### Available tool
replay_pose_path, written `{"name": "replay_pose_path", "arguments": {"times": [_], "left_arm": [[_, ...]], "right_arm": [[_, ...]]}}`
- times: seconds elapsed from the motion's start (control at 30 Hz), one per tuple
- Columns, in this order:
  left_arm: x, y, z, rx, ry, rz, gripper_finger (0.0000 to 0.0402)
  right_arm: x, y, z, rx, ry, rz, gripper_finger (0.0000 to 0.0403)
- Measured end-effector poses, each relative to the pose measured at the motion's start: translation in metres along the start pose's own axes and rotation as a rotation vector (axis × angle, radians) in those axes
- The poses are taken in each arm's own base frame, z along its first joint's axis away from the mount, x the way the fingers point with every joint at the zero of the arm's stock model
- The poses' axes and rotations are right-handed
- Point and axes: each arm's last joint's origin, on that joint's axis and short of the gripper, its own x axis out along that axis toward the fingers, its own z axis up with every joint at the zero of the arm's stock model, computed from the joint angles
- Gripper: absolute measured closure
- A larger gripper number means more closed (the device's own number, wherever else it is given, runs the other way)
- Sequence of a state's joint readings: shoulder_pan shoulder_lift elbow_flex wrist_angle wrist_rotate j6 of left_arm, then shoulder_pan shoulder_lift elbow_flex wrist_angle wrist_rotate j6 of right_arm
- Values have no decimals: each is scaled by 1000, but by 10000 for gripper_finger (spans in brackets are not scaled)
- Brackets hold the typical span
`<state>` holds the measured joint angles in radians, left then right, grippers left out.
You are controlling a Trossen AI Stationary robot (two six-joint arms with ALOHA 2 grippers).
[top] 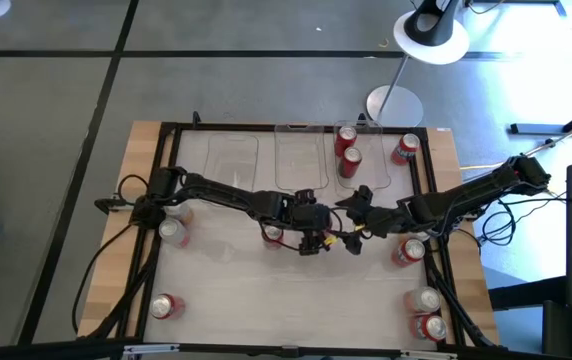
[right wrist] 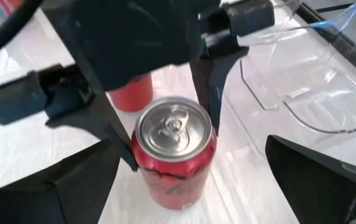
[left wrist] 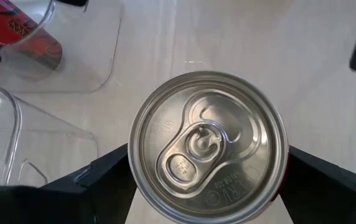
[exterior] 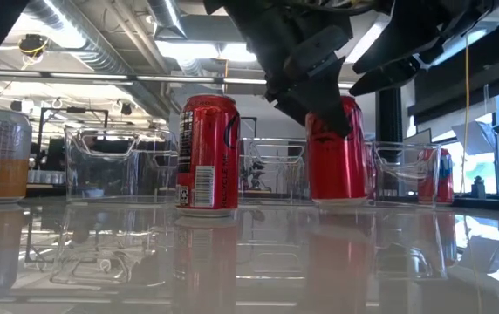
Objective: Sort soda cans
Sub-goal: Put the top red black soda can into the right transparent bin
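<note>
Look at the table's middle: your left gripper (top: 311, 238) hangs over an upright red soda can with a silver top (right wrist: 173, 158), its two dark fingers (left wrist: 97, 186) spread on either side of the can's rim, so the jaws are wide around the can rather than clamped; from the pictures you cannot tell whether the pads touch its wall. Your right gripper (top: 358, 205) sits just beside it, to its right, with its jaws fully apart and nothing between them; its wrist view looks down on that same can with the left gripper straddling it. A second upright red can (exterior: 208, 154) stands on the tabletop close by the left gripper. Two more red cans (top: 347, 148) rest inside the rightmost clear bin. Other cans stand apart around the white tabletop (top: 236, 290): one red near the far right corner (top: 406, 149), one red by the right arm (top: 409, 251), two at the near right corner (top: 428, 313), one red at the near left (top: 165, 306), and a silver one under the left arm (top: 172, 232).
</note>
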<state>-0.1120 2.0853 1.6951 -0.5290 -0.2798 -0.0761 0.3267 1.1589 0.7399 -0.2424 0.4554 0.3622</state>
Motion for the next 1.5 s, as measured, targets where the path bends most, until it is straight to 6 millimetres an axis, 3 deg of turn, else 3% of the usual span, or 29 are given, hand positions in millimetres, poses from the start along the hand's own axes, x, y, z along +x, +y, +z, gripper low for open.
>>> {"name": "replay_pose_path", "arguments": {"times": [0.57, 0.77, 0.9, 1.27, 1.5], "left_arm": [[8, -3, -5, -33, 27, 2, 78], [8, -3, -4, -37, 20, 2, 14], [7, -3, -5, -37, 25, 2, 18], [-59, 13, 1, -41, 59, 15, 29], [-83, 2, -9, 3, 131, 73, 29]], "right_arm": [[0, 0, -1, -7, 6, 0, 3], [0, 0, -1, -7, 6, -1, 3], [0, 0, -1, -8, 6, -1, 3], [3, 3, 4, 12, -45, 19, 4], [25, 11, 0, 0, -61, -39, 4]]}}
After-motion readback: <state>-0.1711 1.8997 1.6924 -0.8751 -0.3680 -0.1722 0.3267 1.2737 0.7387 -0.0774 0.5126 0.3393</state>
